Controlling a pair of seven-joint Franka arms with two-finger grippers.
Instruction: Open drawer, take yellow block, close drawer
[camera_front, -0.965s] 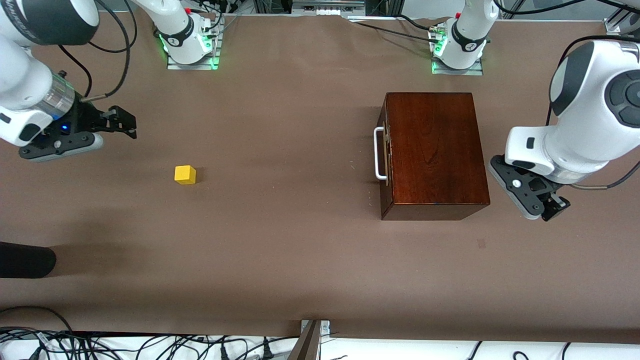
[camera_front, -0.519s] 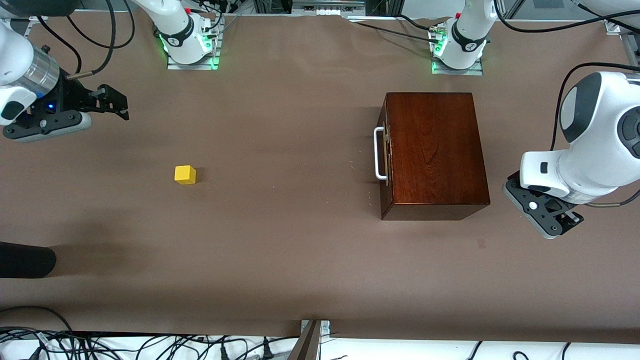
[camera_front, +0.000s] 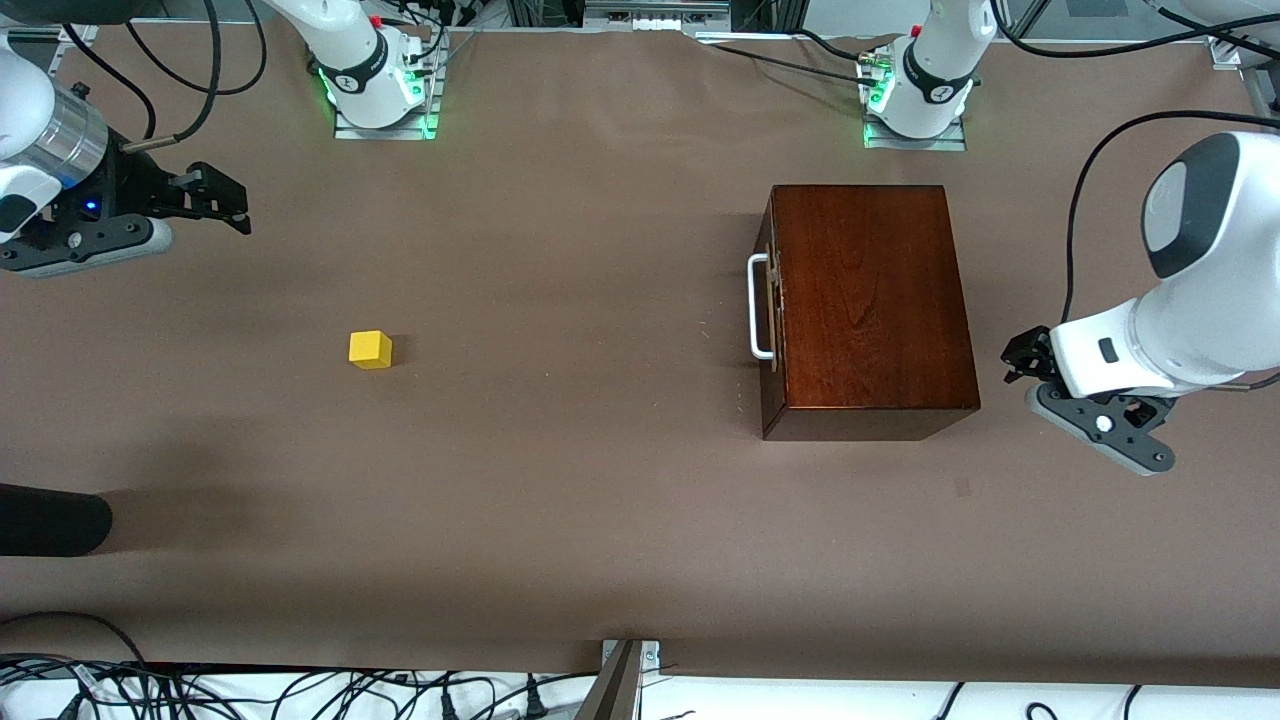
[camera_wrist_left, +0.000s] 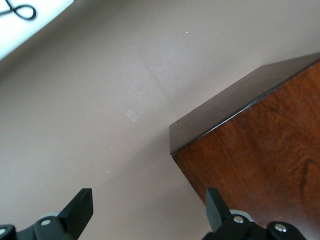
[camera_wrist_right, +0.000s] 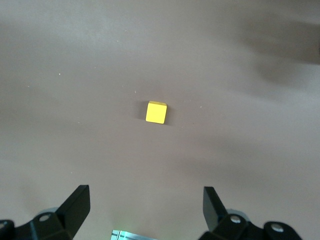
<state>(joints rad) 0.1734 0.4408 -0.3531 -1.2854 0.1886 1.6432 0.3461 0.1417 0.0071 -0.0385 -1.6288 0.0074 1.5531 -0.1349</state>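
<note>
A broad table covered in plain brown matte sheet fills the scene, with bundles of black cables along its camera-side edge and the two white arm bases, lit green, at the edge farthest from the camera. The right gripper hangs over bare sheet at the right arm's end of the table, its black fingers spread wide and holding nothing; the small bright yellow cube block rests on the sheet below and ahead of it, well apart, with open surface all round. The left gripper hovers just beside the dark reddish-brown polished wooden box, at the box's end that faces away from its handle, its fingers also wide apart and empty. The drawer sits shut, flush in the box, its white U-shaped bar handle pointing toward the yellow block across a long clear stretch. A dark rounded object is cut off at the picture's edge and cannot be made out. In the left wrist view only one corner of the box shows.
</note>
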